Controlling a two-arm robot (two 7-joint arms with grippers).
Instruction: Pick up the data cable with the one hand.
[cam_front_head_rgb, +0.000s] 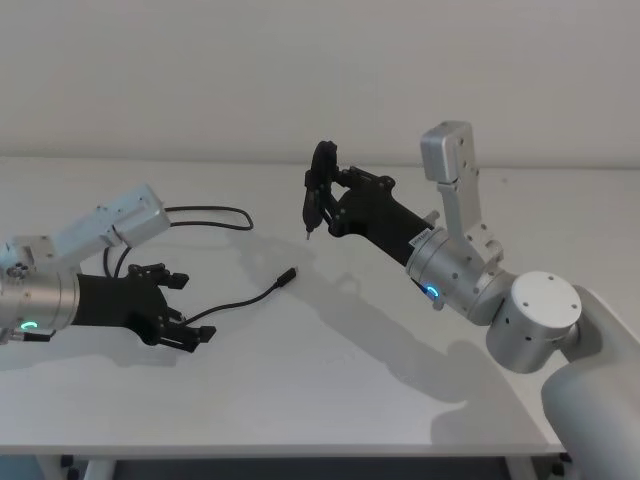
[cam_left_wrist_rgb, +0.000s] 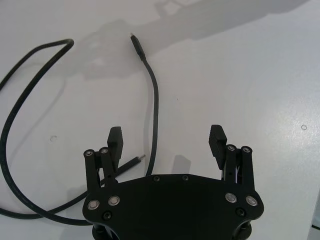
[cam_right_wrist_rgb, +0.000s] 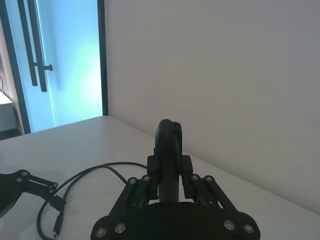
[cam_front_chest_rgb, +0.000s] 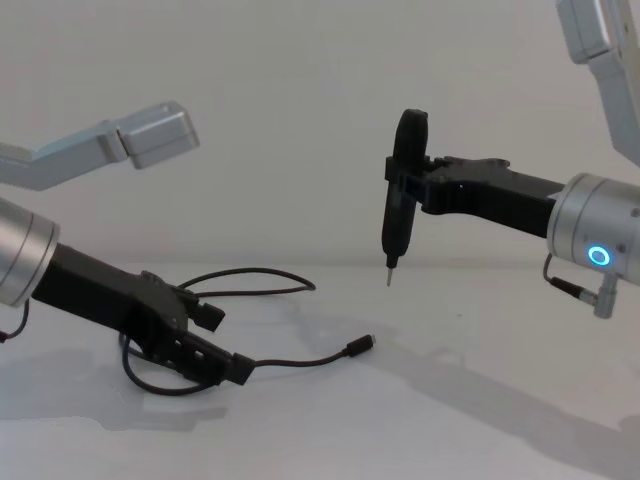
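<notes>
white table (cam_front_head_rgb: 330, 400) and glass door (cam_right_wrist_rgb: 70, 60) suggest a lab.

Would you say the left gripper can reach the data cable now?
Probably yes: the left gripper is open astride the data cable, nothing in the way; the right gripper holds a black tool aloft.

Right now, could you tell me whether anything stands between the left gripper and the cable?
Nothing visible does: the cable lies on the table between the left gripper's open jaws. The right gripper, holding a tool, hangs apart.
</notes>
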